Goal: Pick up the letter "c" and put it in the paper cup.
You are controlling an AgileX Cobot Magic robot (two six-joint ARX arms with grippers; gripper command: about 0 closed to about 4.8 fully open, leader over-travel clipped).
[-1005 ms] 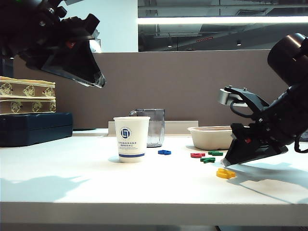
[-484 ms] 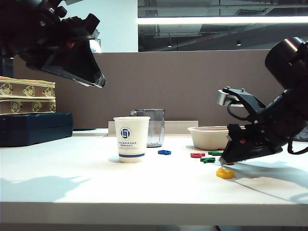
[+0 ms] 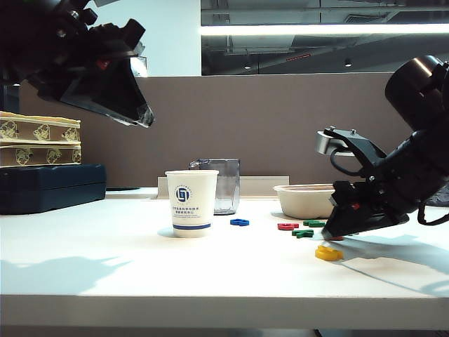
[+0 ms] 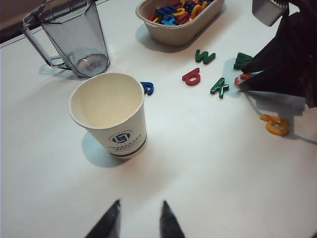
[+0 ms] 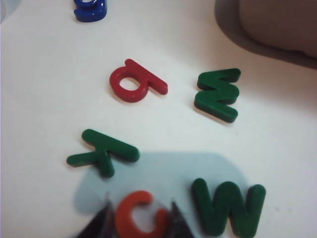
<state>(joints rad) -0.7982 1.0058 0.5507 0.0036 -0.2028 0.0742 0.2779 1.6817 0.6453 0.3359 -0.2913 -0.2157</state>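
Here, low at right in the exterior view, the right gripper [image 5: 140,223] straddled the letter "c" [image 5: 138,214], jaws part-open, gripping nothing yet; a skewed pinch might flick it away. Left-centre stood the paper cup [image 3: 191,202]; upper left, the left gripper [image 4: 139,223] hovered slightly open, empty.

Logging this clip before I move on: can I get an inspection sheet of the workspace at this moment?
Surface: white table, bare near the front.
Job's things: letter "c" flat on table; paper cup upright, empty.
Clutter: red letter, green letters, yellow letter, blue letter, plastic cup, bowl of letters.
Grippers: right pincer low, jaws either side of the "c"; left pincer raised, slightly open.
Cables: black loop on the right arm.
Surroundings: stacked boxes, brown partition.
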